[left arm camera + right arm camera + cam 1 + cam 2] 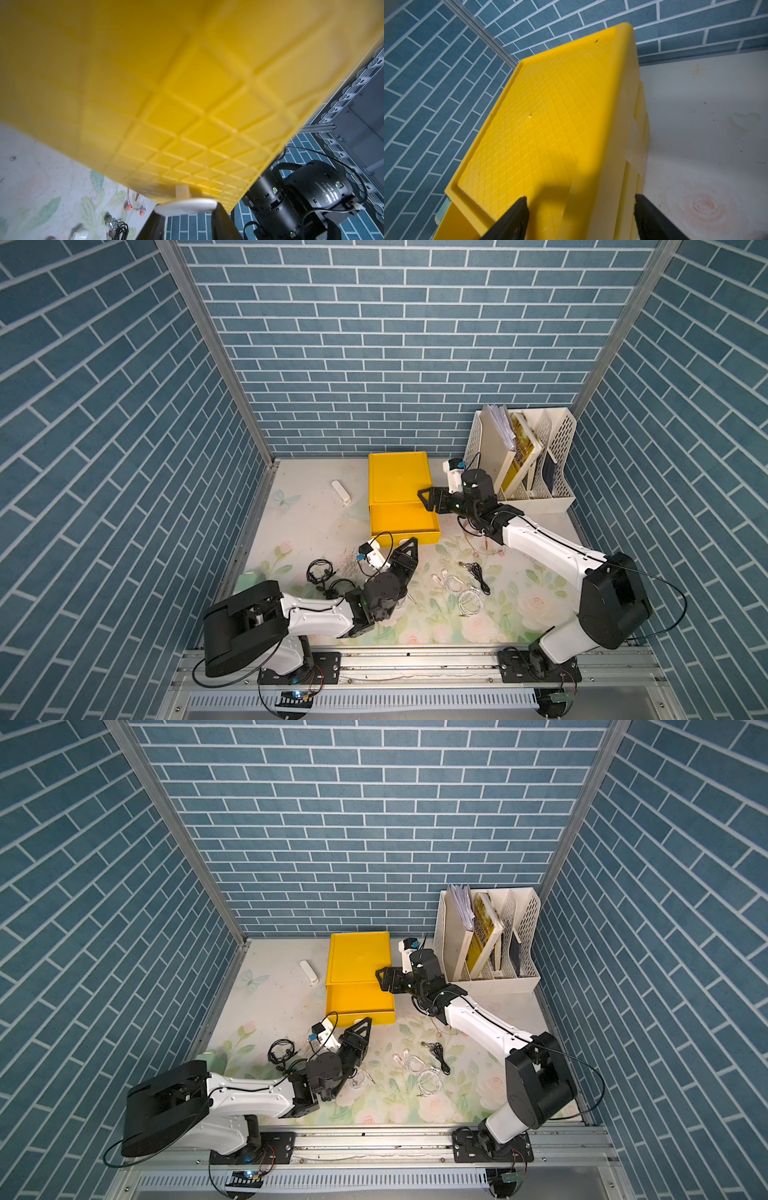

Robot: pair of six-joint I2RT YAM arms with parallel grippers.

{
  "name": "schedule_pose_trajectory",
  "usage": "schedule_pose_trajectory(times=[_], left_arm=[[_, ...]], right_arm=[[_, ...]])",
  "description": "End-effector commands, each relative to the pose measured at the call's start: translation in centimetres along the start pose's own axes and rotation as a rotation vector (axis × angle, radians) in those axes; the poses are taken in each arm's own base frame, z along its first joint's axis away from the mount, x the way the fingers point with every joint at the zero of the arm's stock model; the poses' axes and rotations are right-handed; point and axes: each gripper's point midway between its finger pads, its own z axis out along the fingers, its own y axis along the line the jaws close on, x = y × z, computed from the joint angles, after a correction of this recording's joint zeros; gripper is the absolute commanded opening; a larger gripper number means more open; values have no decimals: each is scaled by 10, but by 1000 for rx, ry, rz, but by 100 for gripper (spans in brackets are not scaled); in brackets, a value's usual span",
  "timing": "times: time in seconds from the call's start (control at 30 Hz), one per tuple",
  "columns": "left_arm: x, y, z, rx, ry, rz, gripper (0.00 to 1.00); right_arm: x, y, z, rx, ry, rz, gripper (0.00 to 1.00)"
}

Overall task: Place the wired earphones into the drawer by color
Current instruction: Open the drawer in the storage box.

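A yellow cabinet (397,477) stands at the back, and its drawer (424,537) is pulled out toward me. My left gripper (408,546) is shut on the drawer's white knob (185,204). My right gripper (424,498) is open, with its jaws spread wide across the cabinet's near right top corner (591,145). The wired earphones lie on the flowered mat. A black coil (320,572) is to the left of the left arm. White coils (467,599) and a black one (478,574) lie in the middle. A pink one (135,208) sits near the right arm and is partly hidden in both top views.
A white file rack (536,464) holding books stands at the back right, close behind the right wrist. A small white device (341,492) lies to the left of the cabinet. A pale green object (249,578) sits at the mat's left edge. Blue brick walls close in three sides.
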Motion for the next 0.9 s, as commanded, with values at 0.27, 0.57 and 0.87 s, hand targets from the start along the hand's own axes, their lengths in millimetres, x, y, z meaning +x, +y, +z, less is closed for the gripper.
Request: schedule_pose_trajectory(times=[0.27,0.57,0.87], left_arm=[[8,43,-19,-148,28,139,67],[11,32,-26,-171,31,188,94],[7,5,-74,-229,89,370,100]], right_arm=[[15,-16,-1,68,53,-22,85],[6,-12,-3,71,50,-28,86],[-38,-82,-84,299,25,132,85]])
